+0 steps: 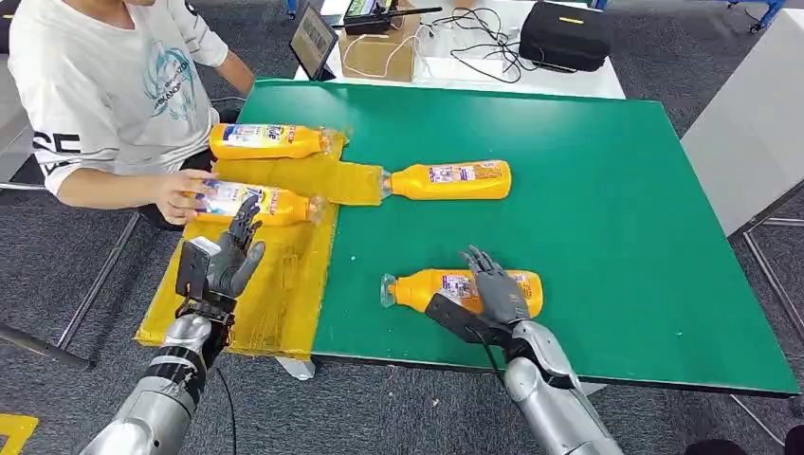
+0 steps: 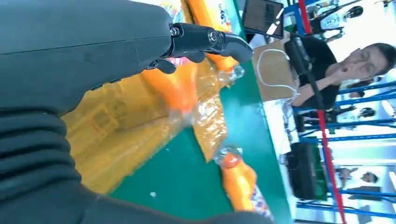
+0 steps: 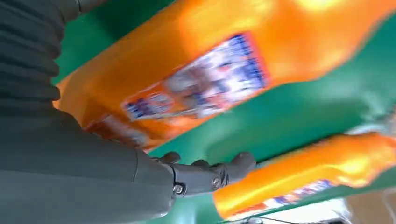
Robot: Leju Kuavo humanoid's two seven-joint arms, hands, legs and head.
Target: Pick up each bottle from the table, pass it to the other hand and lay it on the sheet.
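Two orange bottles lie on the yellow sheet [image 1: 275,284]: a far bottle [image 1: 270,140] and a nearer bottle [image 1: 261,203], which a person's hand [image 1: 178,196] touches. My left hand [image 1: 228,261] hovers open over the sheet just short of that bottle, its fingers [image 2: 210,39] spread above the bottle [image 2: 173,88]. A third bottle [image 1: 453,179] lies on the green table [image 1: 607,209], cap at the sheet's edge. My right hand [image 1: 493,289] reaches over the front bottle [image 1: 427,287], its fingers [image 3: 219,172] straight and just above the bottle [image 3: 210,79], not closed on it.
A person in a white shirt [image 1: 104,85] sits at the table's far left. Behind the table stand a laptop [image 1: 313,40], a cardboard box [image 1: 379,52] and a black case [image 1: 566,33]. A pale table [image 1: 749,123] stands to the right.
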